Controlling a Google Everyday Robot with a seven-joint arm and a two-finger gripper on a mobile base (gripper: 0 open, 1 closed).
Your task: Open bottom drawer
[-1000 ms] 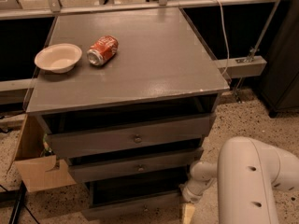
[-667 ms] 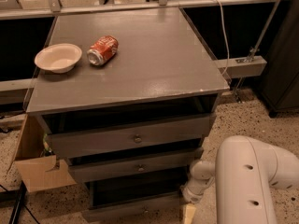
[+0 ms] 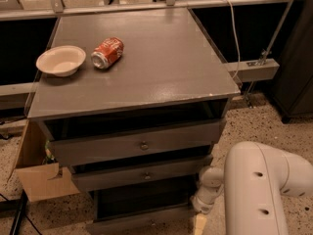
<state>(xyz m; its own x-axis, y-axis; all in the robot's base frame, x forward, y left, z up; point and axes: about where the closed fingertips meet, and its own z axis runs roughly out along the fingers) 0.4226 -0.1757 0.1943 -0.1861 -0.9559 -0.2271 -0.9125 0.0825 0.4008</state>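
The grey cabinet (image 3: 146, 77) has three drawers, all standing a little out. The bottom drawer (image 3: 139, 221) is the lowest; its shallow grey front sits at the picture's lower edge, pulled forward, with a dark gap above it. Its knob is cut off or hidden. My gripper (image 3: 199, 223) is low at the right end of the bottom drawer's front, at the end of my white arm (image 3: 254, 190). Its pale tip shows at the picture's edge.
A white bowl (image 3: 60, 60) and a red soda can (image 3: 107, 53) lying on its side are on the cabinet top. The top drawer (image 3: 137, 143) and middle drawer (image 3: 142, 174) have round knobs. A cardboard box (image 3: 39, 173) stands at the left. A dark cabinet (image 3: 293, 53) stands at the right.
My arm has shifted slightly to the left, towards the cabinet. The drawers, bowl and can have not visibly moved.
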